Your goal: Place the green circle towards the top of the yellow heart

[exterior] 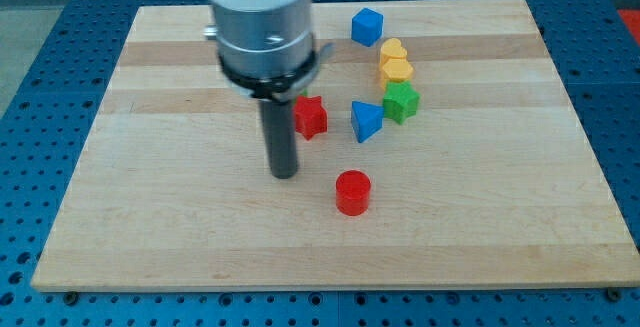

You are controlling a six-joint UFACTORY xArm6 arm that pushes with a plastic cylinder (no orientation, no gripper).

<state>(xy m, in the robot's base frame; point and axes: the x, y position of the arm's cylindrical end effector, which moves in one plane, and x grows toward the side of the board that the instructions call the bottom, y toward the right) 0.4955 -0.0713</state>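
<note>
The yellow heart (393, 49) lies near the view's top, right of centre, touching a yellow hexagon-like block (397, 71) just below it. Only a bit of the green circle shows, above the red star, the rest hidden behind my gripper; the other green block is a star-like one (401, 101) below the yellow pair. My tip (285, 175) rests on the board left of centre, below and left of the red star (310, 117) and left of the red cylinder (352, 192). It touches no block. The arm's wide grey body hides part of the board's upper left.
A blue cube (367, 27) sits above and left of the yellow heart. A blue triangle-like block (366, 121) lies between the red star and the star-like green block. The wooden board (500, 217) rests on a blue perforated table.
</note>
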